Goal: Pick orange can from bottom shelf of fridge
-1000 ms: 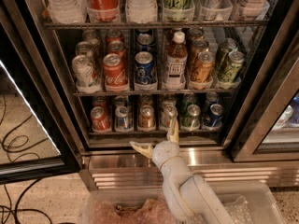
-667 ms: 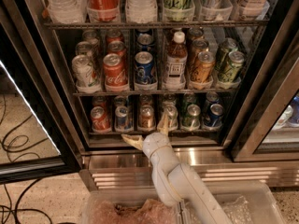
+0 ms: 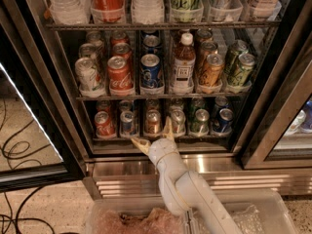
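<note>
The end effector is hanging released, fingers spread, just before the fridge's bottom shelf, where the orange can is standing, third from left.

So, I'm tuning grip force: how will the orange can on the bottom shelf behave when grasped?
The orange can looks like thin aluminium, so a hard squeeze would probably dent it. Its smooth round wall may slip in the gripper, open just in front of it. Being short, it should resist tipping.
</note>
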`<control>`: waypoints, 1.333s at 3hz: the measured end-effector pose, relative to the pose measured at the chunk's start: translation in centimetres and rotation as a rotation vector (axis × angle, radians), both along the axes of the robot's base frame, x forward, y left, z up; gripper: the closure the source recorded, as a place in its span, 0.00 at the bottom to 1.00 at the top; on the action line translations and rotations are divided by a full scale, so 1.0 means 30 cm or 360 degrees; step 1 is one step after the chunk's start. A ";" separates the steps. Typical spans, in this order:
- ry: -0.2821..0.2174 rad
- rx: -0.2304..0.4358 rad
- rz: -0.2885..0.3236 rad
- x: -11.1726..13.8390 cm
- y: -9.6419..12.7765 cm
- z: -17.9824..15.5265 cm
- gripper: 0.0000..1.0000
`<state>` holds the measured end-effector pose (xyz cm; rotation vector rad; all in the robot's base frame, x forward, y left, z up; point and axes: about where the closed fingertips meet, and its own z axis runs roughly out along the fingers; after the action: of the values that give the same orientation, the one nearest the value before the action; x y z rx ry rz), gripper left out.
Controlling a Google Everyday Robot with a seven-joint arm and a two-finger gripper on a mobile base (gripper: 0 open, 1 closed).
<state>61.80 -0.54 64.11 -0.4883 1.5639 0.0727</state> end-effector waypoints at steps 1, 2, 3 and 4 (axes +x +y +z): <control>-0.0001 0.0000 0.0000 0.001 0.000 0.001 0.23; -0.0003 0.0000 0.0000 0.002 0.000 0.003 0.22; 0.0021 0.0003 -0.0008 0.020 -0.012 -0.024 0.18; -0.0061 -0.0006 0.0009 0.016 -0.024 0.042 0.10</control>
<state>62.27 -1.27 65.37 -0.4945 1.5256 0.0642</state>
